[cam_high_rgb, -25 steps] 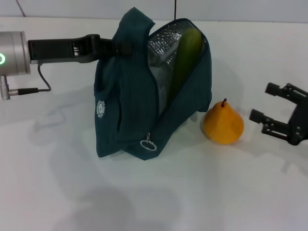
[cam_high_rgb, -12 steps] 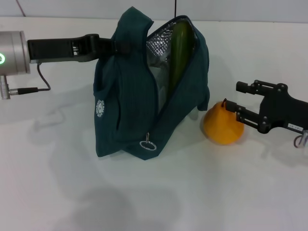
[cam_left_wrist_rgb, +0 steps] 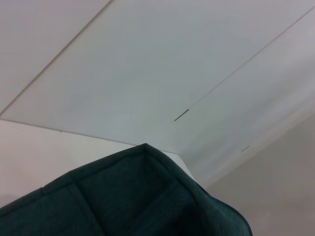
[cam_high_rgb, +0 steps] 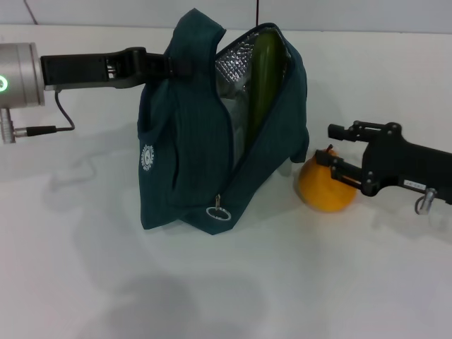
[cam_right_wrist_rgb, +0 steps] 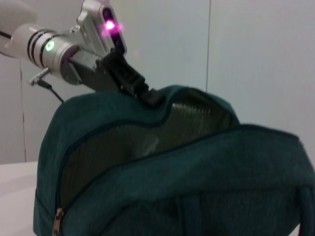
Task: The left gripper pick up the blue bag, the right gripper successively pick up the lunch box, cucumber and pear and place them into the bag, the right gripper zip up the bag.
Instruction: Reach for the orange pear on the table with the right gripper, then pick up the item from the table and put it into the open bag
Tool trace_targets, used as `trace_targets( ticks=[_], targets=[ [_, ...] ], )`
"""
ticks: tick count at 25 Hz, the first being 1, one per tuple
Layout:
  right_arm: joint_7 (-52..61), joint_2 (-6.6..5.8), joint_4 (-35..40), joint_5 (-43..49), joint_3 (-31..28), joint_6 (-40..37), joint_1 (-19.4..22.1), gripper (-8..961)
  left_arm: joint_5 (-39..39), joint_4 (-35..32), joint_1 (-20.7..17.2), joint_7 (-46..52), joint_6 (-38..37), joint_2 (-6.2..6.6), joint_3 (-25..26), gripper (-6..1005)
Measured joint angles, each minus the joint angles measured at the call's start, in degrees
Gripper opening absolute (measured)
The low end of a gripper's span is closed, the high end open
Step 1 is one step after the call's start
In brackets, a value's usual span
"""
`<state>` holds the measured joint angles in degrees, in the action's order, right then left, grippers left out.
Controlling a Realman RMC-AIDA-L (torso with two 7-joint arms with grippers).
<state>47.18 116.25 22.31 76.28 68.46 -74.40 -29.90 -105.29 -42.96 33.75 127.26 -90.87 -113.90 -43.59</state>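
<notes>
The blue bag point(cam_high_rgb: 187, 148) stands upright at the middle of the table with its zipper open, showing a silver lining. My left gripper point(cam_high_rgb: 171, 67) is shut on the rim of the bag's opening. The green cucumber point(cam_high_rgb: 263, 78) stands on end inside the opening. The lunch box is hidden. The orange pear point(cam_high_rgb: 319, 189) sits on the table just right of the bag. My right gripper point(cam_high_rgb: 327, 146) is open at the pear's top, its fingers point(cam_high_rgb: 337, 131) either side of the stem. The right wrist view faces the bag point(cam_right_wrist_rgb: 172, 182) and the left gripper point(cam_right_wrist_rgb: 142, 91).
A zipper pull ring point(cam_high_rgb: 217, 210) hangs at the bag's lower front, and the zipper pull point(cam_right_wrist_rgb: 58, 219) also shows in the right wrist view. The left arm's cable point(cam_high_rgb: 49, 127) trails at the left. The white table point(cam_high_rgb: 212, 282) runs on in front.
My right gripper has moved left from the table's right edge up to the pear. The cucumber has settled a little more upright in the bag. The left gripper and bag held still.
</notes>
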Motion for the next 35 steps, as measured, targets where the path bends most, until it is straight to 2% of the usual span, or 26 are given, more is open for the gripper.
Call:
trace_targets(
  ticks=[6,24,35],
  targets=[
    [-0.1,-0.02,-1.5,-0.1,0.5,0.6,-1.1,450,0.0,-0.1,0.0,-0.3,0.0,0.00,0.8,42],
    [-0.1,-0.06,-1.5,-0.4,0.6,0.3,-0.7,71,0.1,0.1,-0.2,-0.7,0.0,0.00,1.1,42],
    [0.0,-0.24,-2.2,-5.4,0.5,-2.5,0.4,40,0.1,0.1,-0.5,-0.7,0.0,-0.01,1.1,41]
  ],
)
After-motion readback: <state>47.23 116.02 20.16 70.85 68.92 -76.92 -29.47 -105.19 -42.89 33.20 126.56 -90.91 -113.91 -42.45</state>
